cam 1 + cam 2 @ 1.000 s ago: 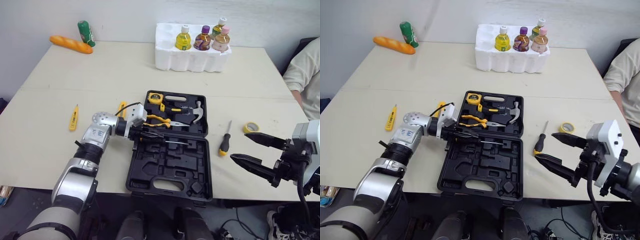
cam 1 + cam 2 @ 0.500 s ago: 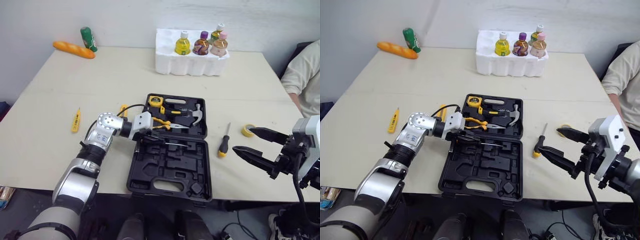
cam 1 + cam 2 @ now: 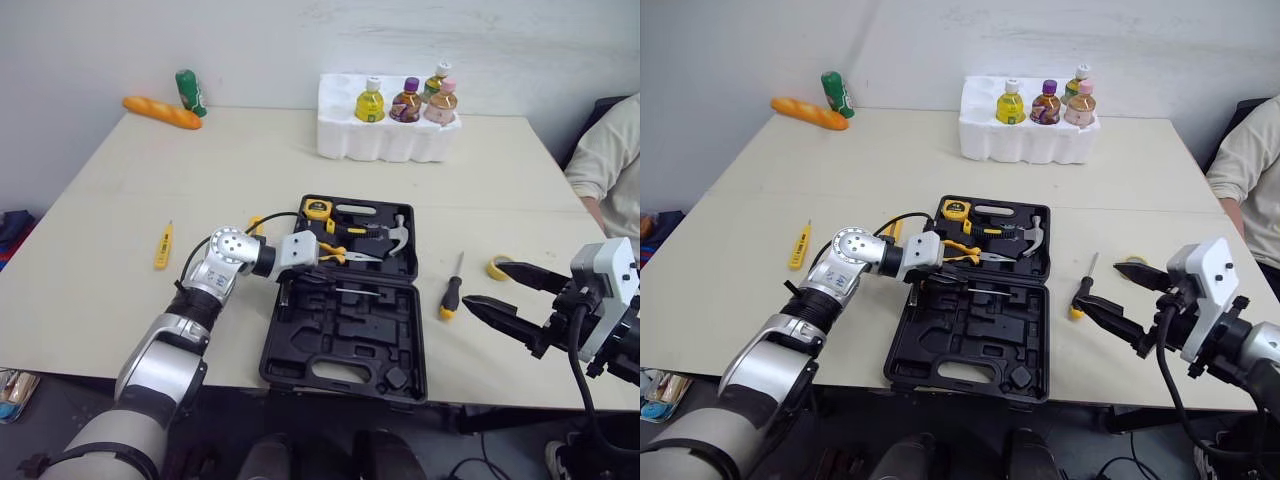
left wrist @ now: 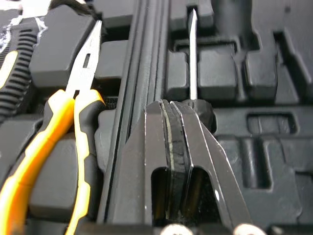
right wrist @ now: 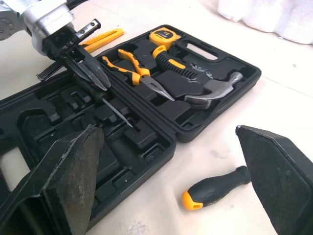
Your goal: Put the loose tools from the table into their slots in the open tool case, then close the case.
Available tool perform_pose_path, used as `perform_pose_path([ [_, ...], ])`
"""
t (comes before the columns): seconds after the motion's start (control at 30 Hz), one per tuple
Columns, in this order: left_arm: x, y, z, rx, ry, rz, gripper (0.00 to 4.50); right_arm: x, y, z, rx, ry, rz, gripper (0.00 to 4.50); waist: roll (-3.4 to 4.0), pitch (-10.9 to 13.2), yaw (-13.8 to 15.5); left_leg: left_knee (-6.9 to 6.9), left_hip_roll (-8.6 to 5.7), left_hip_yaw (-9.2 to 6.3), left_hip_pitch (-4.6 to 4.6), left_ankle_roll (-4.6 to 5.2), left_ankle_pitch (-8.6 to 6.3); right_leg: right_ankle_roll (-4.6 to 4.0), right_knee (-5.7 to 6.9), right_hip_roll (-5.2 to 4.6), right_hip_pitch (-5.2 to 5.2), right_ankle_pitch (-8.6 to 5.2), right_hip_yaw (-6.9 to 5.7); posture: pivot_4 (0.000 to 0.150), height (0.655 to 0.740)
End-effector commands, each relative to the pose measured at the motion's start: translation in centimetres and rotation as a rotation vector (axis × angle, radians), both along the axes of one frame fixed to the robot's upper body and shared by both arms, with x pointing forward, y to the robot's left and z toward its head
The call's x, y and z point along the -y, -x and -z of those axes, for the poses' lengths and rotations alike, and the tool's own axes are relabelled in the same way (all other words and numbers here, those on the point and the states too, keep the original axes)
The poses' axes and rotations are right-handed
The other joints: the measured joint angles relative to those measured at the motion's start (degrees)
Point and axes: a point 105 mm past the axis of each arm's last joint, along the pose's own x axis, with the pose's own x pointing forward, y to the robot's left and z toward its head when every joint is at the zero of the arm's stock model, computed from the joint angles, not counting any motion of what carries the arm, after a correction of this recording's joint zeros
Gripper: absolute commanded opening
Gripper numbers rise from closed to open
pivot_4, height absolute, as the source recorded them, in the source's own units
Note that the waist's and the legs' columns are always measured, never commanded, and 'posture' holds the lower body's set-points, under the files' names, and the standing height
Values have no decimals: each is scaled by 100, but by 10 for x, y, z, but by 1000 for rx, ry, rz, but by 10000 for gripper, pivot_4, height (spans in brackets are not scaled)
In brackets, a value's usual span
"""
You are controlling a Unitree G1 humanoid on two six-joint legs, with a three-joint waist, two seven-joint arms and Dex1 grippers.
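The left arm reaches in from the near left of the worktop (image 3: 250, 150), forearm lying low over it, wrist turned so the left tool (image 4: 171, 105) points across the open tool case (image 3: 345, 335) just on the near side of its hinge. Its two black fingers are pressed together, and their tips sit against the black handle of a thin screwdriver (image 4: 193, 54) that lies in a slot of the near half of the case. The handle is not pinched between them. The right arm comes in from the near right edge, held above the worktop. The right tool (image 3: 484, 283) is spread wide and grasps nothing, its fingers aimed leftward at a loose screwdriver with a black and yellow handle (image 3: 452, 290), which lies on the worktop just right of the case.

The case lies flat with both halves up. The far half holds a yellow tape measure (image 3: 316, 208), yellow-handled pliers (image 3: 335, 255) and a hammer (image 3: 397, 235). Apart from the thin screwdriver, the moulded slots of the near half show bare. A roll of yellow tape (image 3: 493, 268) lies on the worktop by the right tool's far finger. A yellow tool (image 5: 105, 38) lies a little to the left of the case, partly hidden by the left arm, and a yellow tester screwdriver (image 3: 163, 245) lies well to the left.

At the far edge, a white foam tray (image 3: 385, 140) holds four bottles upright.
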Motion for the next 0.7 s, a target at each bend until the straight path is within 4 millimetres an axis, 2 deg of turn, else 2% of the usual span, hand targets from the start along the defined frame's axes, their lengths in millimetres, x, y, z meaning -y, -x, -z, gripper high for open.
perform_pose_path([
  [0.03, -6, 4, -16, -43, 89, 30, 224, -1, -2, -5, 35, 6, -9, 45000, 2, 16, -28, 0, 0, 0, -7, 0, 0, 0, 1, 0, -8, 0, 0, 1500, 7367],
  [0.17, -7, 12, -19, -108, 96, 67, 224, -5, -2, -2, 23, 5, -33, 45000, 2, 27, -12, 4, -1, 2, -89, -7, 5, 2, 13, 0, -94, 1, -1, 1500, 7367],
  [0.2, -8, 15, -16, -114, 77, 79, 224, -6, -2, -1, 17, 9, -42, 45000, 4, 30, -5, 4, -3, 3, -93, -44, 27, 2, 17, 1, -100, 1, -7, 1500, 7367],
  [0.27, -7, 20, -9, -123, 41, 102, 224, -7, -1, 2, 6, 22, -55, 45000, 4, 34, 1, 3, -4, 4, -97, -42, 26, 2, 15, 2, -101, 1, -12, 1500, 7367],
  [0.43, -5, 21, 3, -130, -11, 89, 224, -6, -1, 1, 10, 24, -56, 45000, -2, 38, 11, 10, -11, 4, -96, 3, 7, 8, 9, -3, -90, 5, -11, 1500, 7367],
  [0.7, -24, 24, 54, -133, -301, 45, 224, -5, 4, 1, 11, 23, -45, 45000, 7, 29, 4, 5, -10, 2, -74, 4, 4, 8, 7, -6, -74, 5, -7, 1500, 7367],
])
